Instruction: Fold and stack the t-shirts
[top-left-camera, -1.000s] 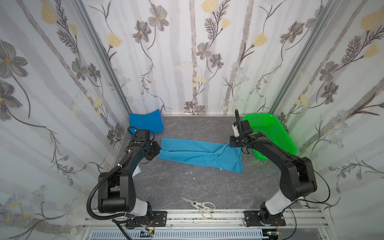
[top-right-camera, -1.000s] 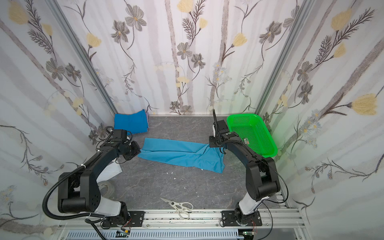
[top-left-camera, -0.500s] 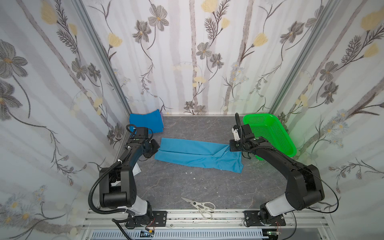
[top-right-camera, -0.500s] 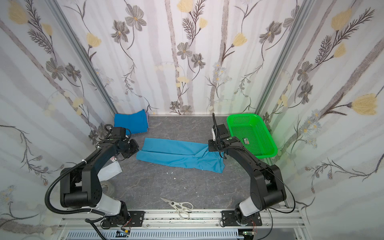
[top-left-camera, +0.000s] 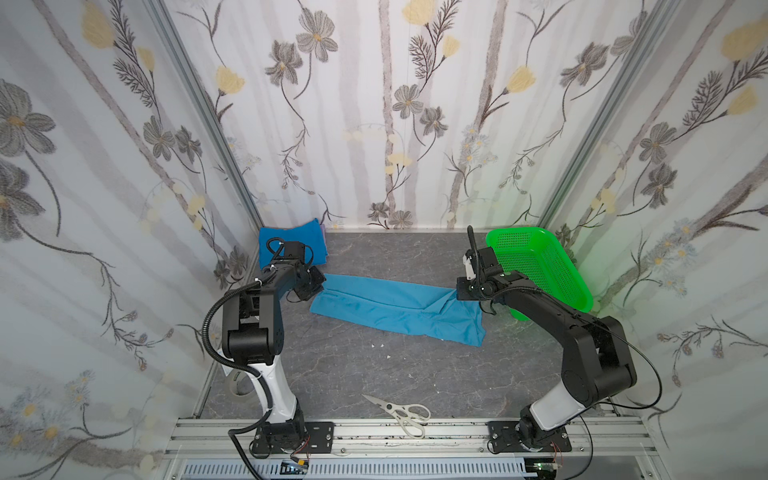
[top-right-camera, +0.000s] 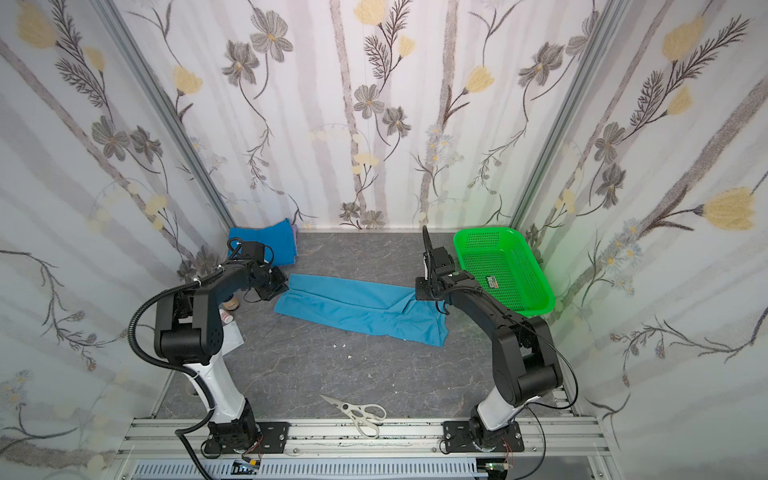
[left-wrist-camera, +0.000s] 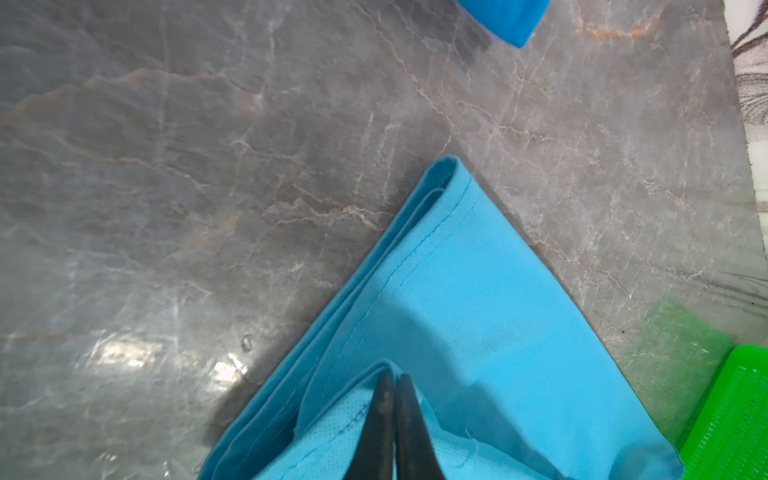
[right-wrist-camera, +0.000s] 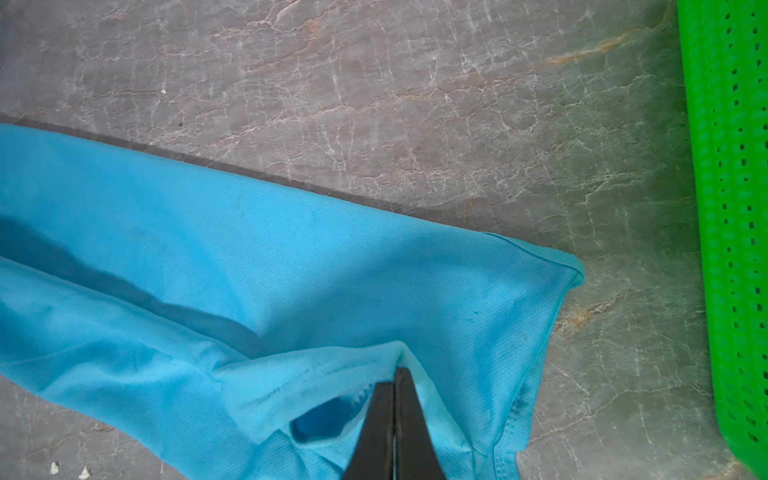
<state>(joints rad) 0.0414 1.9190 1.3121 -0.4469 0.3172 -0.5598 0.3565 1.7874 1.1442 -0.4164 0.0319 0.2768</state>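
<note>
In a top view, the light-blue t-shirt (top-left-camera: 395, 307) lay stretched across mid-frame on the counter (top-left-camera: 374, 374). The darker-blue t-shirt (top-left-camera: 319, 243) sat folded up and to the left of it.

In the left wrist view, the left fingers (left-wrist-camera: 382, 415) were pinched tight on a light-blue fold.

In the right wrist view, the right fingers (right-wrist-camera: 380, 424) were clamped on the same shirt, near the green basket (right-wrist-camera: 731, 166).

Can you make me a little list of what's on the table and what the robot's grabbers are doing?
Light blue shirt: stretched out long, partly folded
Dark blue shirt: folded, back left corner
Left gripper: shut on the light shirt's left end
Right gripper: shut on its right end
Basket: green, back right
Scissors: near the front edge
</note>
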